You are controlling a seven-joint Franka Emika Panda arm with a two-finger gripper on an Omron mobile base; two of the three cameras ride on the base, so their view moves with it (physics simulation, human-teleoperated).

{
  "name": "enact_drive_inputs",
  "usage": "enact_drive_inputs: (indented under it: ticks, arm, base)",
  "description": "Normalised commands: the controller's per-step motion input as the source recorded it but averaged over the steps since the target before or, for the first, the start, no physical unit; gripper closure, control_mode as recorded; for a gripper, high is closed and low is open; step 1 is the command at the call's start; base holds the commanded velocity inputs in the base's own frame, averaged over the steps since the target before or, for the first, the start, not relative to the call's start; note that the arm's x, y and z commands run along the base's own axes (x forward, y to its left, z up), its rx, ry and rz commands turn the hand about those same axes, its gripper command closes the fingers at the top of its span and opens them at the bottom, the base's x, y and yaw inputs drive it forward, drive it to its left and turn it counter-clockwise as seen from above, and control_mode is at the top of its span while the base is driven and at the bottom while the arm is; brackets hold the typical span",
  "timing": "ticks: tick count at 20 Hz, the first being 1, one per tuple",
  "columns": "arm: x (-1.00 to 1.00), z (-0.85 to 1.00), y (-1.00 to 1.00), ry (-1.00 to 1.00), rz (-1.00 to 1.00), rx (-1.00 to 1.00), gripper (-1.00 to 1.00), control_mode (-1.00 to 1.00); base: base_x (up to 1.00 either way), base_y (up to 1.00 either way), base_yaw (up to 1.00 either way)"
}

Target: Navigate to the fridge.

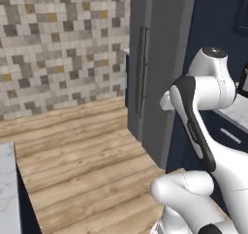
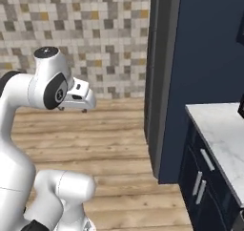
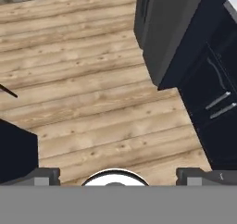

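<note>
The fridge (image 1: 157, 59) is a tall plain grey appliance ahead and to the right, seen at an angle, with long thin vertical handles (image 1: 142, 71) on its front. It also rises at the centre of the right base view as the fridge (image 2: 159, 72), and its foot shows at the top of the hand view as the fridge (image 3: 166, 28). My gripper (image 2: 72, 109) hangs folded close to the arm, pointing down at the wooden floor. In the hand view the gripper (image 3: 119, 176) is open, fingertips (image 3: 45, 175) wide apart with nothing between them.
A dark navy panel (image 2: 209, 58) stands right of the fridge, then navy cabinets (image 2: 202, 182) under a marble counter (image 2: 219, 130). Another marble counter corner (image 1: 7, 189) is at the lower left. Bare wooden floor (image 1: 82, 155) leads to a mosaic tile wall (image 1: 58, 44).
</note>
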Motion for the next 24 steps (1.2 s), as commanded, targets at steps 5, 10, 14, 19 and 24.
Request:
enact_drive_inputs:
  ticks: [5,10,14,19,24]
  arm:
    - [0.00,0.00,0.00,0.00,0.00,0.00,-1.00,1.00]
    - [0.00,0.00,0.00,0.00,0.00,0.00,-1.00,1.00]
    - [0.00,0.00,0.00,0.00,0.00,0.00,-1.00,1.00]
    - [0.00,0.00,0.00,0.00,0.00,0.00,-1.00,1.00]
    - [0.00,0.00,0.00,0.00,0.00,0.00,-1.00,1.00]
  base:
    - [1.00,-0.01,0.29]
    - [1.00,-0.23,0.03]
    - [1.00,-0.23,0.00]
    - [1.00,0.00,-0.14]
    - [1.00,0.28,-0.38]
